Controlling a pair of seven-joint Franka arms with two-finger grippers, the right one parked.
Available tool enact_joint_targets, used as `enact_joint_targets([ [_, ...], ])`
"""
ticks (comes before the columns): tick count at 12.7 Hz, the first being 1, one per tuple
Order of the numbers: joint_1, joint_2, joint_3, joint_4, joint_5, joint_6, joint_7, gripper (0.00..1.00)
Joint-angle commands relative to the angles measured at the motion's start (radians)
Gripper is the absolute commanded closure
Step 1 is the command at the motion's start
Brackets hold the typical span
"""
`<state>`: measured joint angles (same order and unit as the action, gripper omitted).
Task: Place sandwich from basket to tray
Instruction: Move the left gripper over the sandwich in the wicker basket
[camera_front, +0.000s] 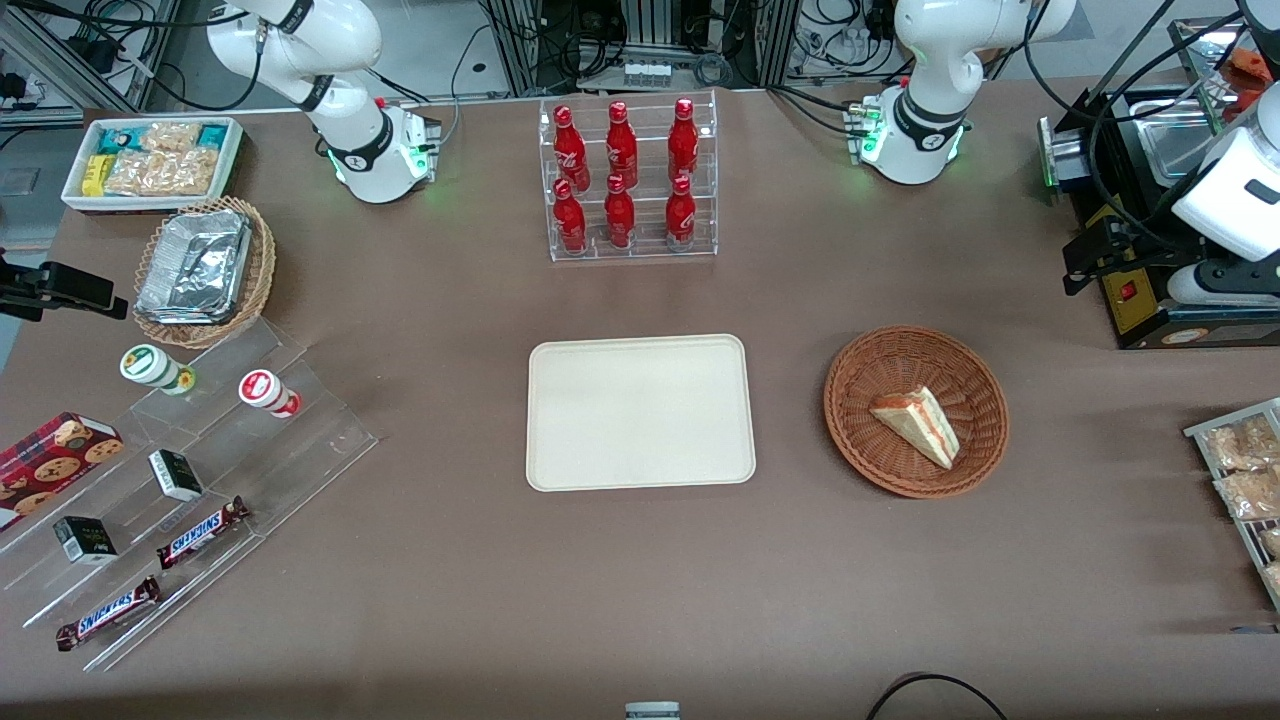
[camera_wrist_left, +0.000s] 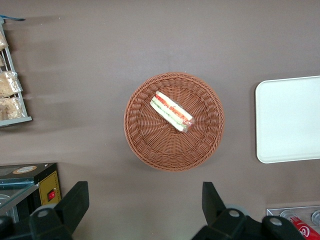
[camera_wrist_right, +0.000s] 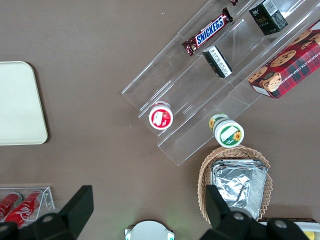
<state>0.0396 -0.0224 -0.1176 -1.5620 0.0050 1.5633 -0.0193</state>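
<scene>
In the front view you have the sandwich (camera_front: 917, 425) lying in the basket (camera_front: 862, 385), which sits on the brown surface (camera_front: 640, 590) toward the working arm's end. The tray (camera_front: 640, 412) lies flat beside the basket, toward the parked arm's end from it, with a strip of bare surface between them. The rack of red bottles (camera_front: 627, 178) stands farther from the front camera than the tray. You can pick out the hand itself in this view; its black fingers show beside the working arm's white body at the working arm's end of the surface, high above the black appliance (camera_front: 1150, 240).

In the left wrist view your hand (camera_wrist_left: 145, 202) hangs well above the surface with its two fingers (camera_wrist_left: 75, 200) spread wide apart and nothing between them. The basket lies below the hand, just ahead of the fingertips, and the sandwich rests on its side near the basket's middle, its red and green filling edge showing. The tray's rounded end lies off to one side of the hand, apart from the basket. A rack of snack bags (camera_wrist_left: 10, 85) shows at the opposite edge.

In the right wrist view you see the tray's corner (camera_wrist_right: 20, 105), the clear stepped stand (camera_wrist_right: 200, 95) with a Snickers bar (camera_wrist_right: 207, 31) on it, and the tan basket holding foil (camera_wrist_right: 237, 185).
</scene>
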Motion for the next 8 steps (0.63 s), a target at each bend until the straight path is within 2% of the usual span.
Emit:
enact_joint_targets([
  [1, -0.003, -0.016, 0.006, -0.004, 0.001, 0.009, -0.004, 0.0],
  [5, 0.011, 0.012, -0.002, -0.022, 0.009, 0.041, -0.007, 0.0],
  [8, 0.005, 0.025, -0.002, -0.131, 0.009, 0.142, -0.022, 0.0],
])
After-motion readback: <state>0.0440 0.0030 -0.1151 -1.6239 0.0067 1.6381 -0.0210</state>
